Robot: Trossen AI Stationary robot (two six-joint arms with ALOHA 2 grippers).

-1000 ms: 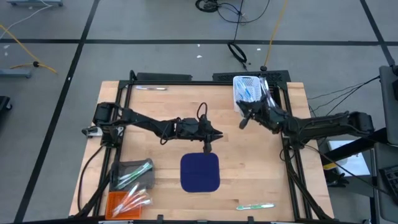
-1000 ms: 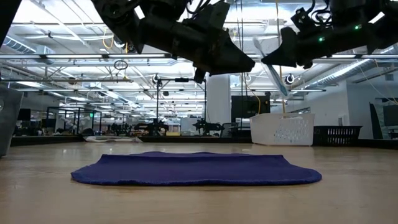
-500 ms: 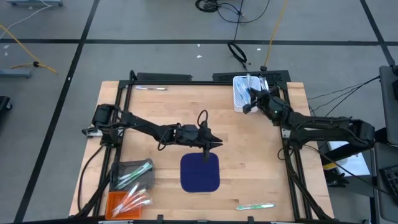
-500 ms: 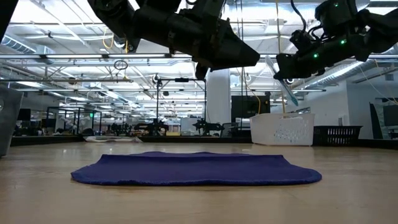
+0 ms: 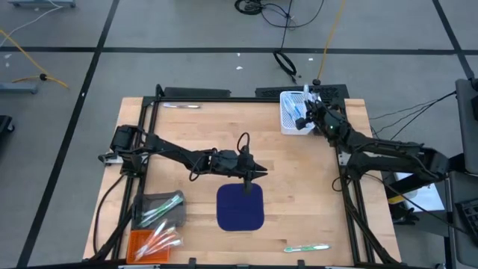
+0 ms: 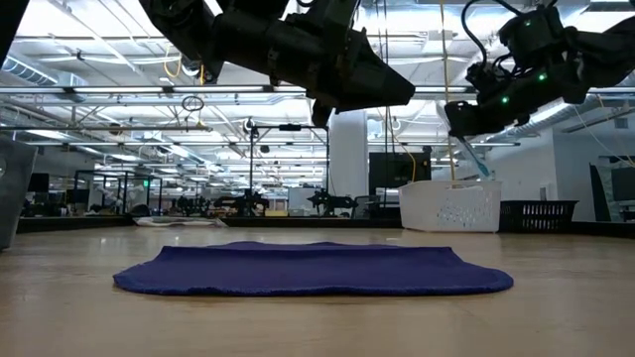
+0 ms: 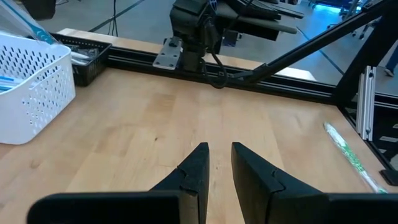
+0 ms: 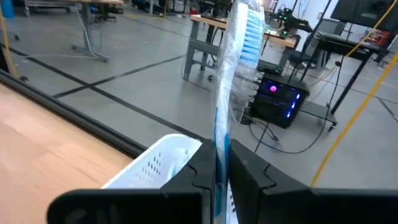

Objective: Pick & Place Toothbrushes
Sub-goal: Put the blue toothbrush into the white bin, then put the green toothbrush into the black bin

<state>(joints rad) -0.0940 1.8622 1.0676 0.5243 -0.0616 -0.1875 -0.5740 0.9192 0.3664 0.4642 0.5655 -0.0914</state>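
Light wooden table fills the middle of the high view. Navy square cloth mat sits lower centre of that frame. White perforated plastic basket is at the upper right, holding blue-and-white toothbrushes. Grey tray and orange tray at lower left hold more wrapped brushes; one green-and-white toothbrush lies loose at lower right, long axis running left-right, well apart from both arms.

Right gripper hangs over the white basket at upper right, fingers clamped on a blue-and-white toothbrush in clear wrap. In the right wrist view the brush stands up out of the fingers, bristle end away from the claw; in the low view it slants down toward the basket. Key relation: held brush is directly above the basket, long axis pointing into it, so a release here would likely drop it in.

Left gripper sits centre frame, just above the mat's upper edge, fingers narrowly parted, holding nothing. It is the arm nearer the mat and the trays.
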